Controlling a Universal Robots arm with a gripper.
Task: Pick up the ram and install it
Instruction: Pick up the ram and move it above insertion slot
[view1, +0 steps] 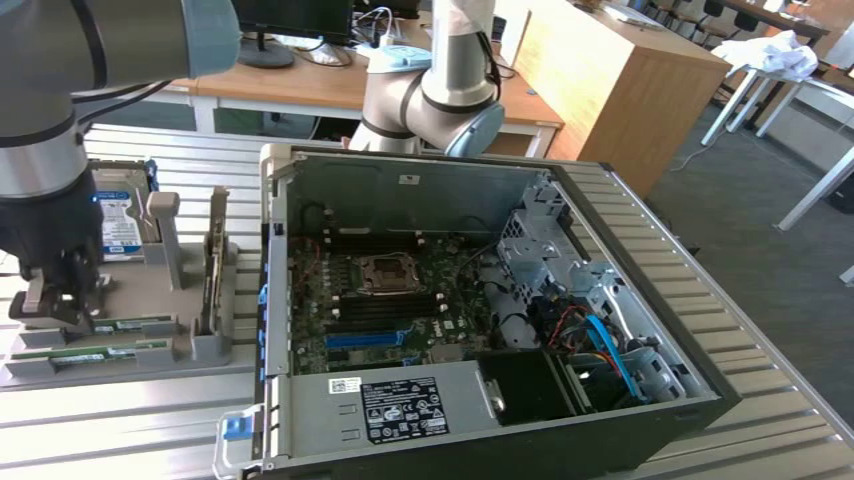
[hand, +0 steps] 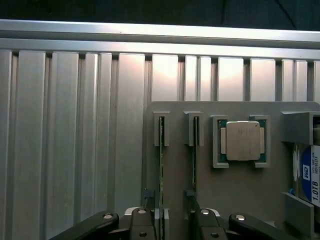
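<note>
Two near-identical green sticks stand on edge in slots of a grey holder (view1: 200, 345) at the exterior view's left. In the wrist view the ram (hand: 161, 165) runs between my fingers, and the other stick (hand: 194, 160) lies just beside one fingertip (hand: 189, 194). The exterior view shows the ram (view1: 94, 353) on the near side and the other stick (view1: 130, 324) behind it. My gripper (view1: 56, 305) (hand: 169, 196) hangs open over the holder's end, a little above the sticks, with nothing held.
A square silver processor (hand: 243, 141) sits in its pocket beside the sticks. A hard drive (view1: 120, 215) (hand: 311, 177) stands further along the holder. The open computer case (view1: 400, 195) with its motherboard (view1: 387, 300) stands to the exterior view's right. A second robot arm (view1: 441, 90) rises behind it.
</note>
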